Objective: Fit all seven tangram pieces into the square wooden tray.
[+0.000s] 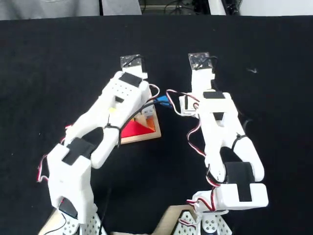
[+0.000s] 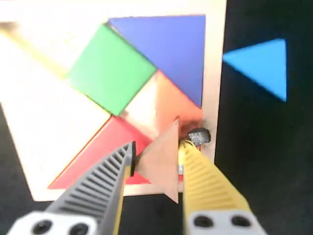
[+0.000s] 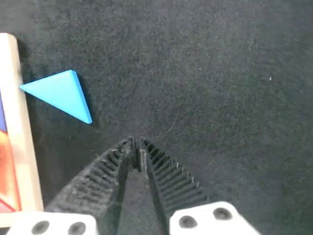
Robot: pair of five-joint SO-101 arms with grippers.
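The square wooden tray (image 2: pixel 214 73) holds a green square (image 2: pixel 110 68), a dark blue triangle (image 2: pixel 171 51), an orange parallelogram (image 2: pixel 173 105) and a red triangle (image 2: pixel 100 152). My left gripper (image 2: pixel 155 155) is shut on a pale tan triangle (image 2: pixel 161 161), held flat just above the tray's corner by the red piece. A light blue triangle (image 3: pixel 61 93) lies on the black cloth just outside the tray's rim (image 3: pixel 22 147). My right gripper (image 3: pixel 135 147) is shut and empty over the cloth, a short way from that triangle.
In the high view the left arm (image 1: pixel 105 122) covers most of the tray (image 1: pixel 142 137), and the right arm (image 1: pixel 220 127) stands beside it. Black cloth (image 1: pixel 274 98) spreads around both. A pale, washed-out area (image 2: pixel 44 98) takes up the rest of the tray.
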